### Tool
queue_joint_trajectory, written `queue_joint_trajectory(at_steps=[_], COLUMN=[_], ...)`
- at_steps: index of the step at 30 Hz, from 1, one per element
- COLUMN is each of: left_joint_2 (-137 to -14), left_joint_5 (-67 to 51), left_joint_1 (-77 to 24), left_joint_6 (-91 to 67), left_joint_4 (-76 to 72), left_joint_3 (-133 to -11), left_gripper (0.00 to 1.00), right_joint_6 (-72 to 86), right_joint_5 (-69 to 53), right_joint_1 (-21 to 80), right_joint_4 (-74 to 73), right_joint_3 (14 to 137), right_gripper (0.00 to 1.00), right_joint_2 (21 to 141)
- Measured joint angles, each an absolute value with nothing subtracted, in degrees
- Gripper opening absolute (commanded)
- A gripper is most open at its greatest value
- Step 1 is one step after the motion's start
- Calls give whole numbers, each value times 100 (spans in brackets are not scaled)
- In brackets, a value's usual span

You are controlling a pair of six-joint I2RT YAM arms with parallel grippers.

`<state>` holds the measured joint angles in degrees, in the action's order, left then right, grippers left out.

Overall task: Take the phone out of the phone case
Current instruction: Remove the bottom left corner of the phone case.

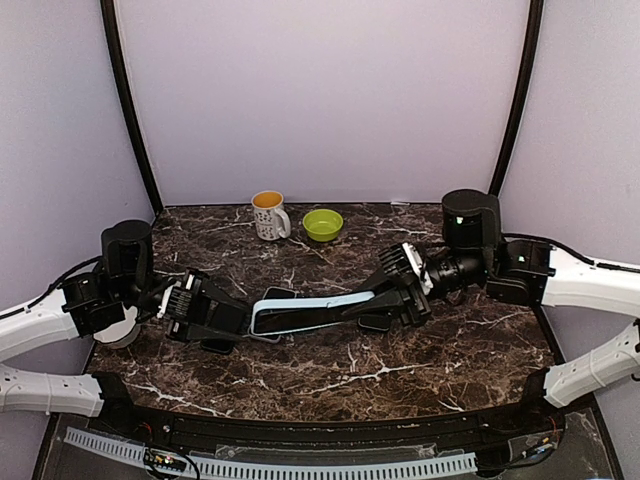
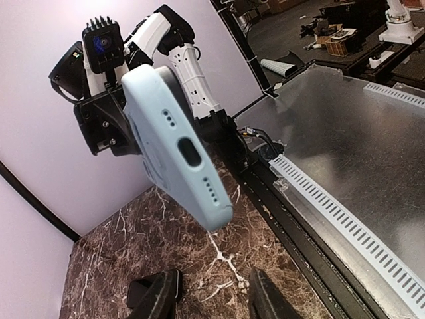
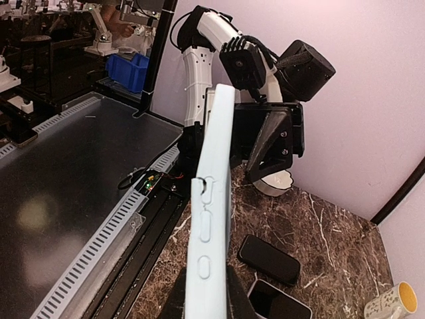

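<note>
The phone case point(image 1: 305, 312) is light blue with rounded corners, and it hangs in the air over the middle of the dark marble table point(image 1: 450, 350), lying long between the two arms. From above it shows a dark face inside a pale blue rim; whether this is the phone's screen cannot be told. Its end, in the left wrist view, has one oval slot with a row of small holes on each side. Its long edge, in the right wrist view, carries three raised button covers. The right gripper point(image 3: 206, 299) is pressed together on one end of the case. The left gripper point(image 2: 209, 292) has its fingers spread, and the other end of the case sits just beyond them, not clamped. Three black phones point(image 3: 269, 258) lie flat on the table beside the case.
</note>
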<state>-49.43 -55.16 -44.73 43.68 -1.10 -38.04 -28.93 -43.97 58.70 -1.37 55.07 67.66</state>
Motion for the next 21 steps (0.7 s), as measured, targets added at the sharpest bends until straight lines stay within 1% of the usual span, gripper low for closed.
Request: queue_joint_trajectory(at_steps=[8, 15, 21], left_joint_2=[-5013, -5092, -5142], left_joint_5=[-5828, -6010, -6075], left_joint_1=[-4473, -4473, -4473], left_joint_6=[4298, 4211, 4086], left_joint_4=[-102, -104, -193], left_joint_3=[-3854, -3854, -3854], left_gripper=[38, 45, 45], right_joint_6=[-3061, -3083, -3096], right_joint_5=[-4567, -4536, -4484], right_joint_1=[5811, 5795, 5795], right_joint_4=[-261, -209, 30], right_joint_3=[5655, 5655, 5621], right_gripper=[0, 0, 0], right_joint_2=[6947, 6997, 6997])
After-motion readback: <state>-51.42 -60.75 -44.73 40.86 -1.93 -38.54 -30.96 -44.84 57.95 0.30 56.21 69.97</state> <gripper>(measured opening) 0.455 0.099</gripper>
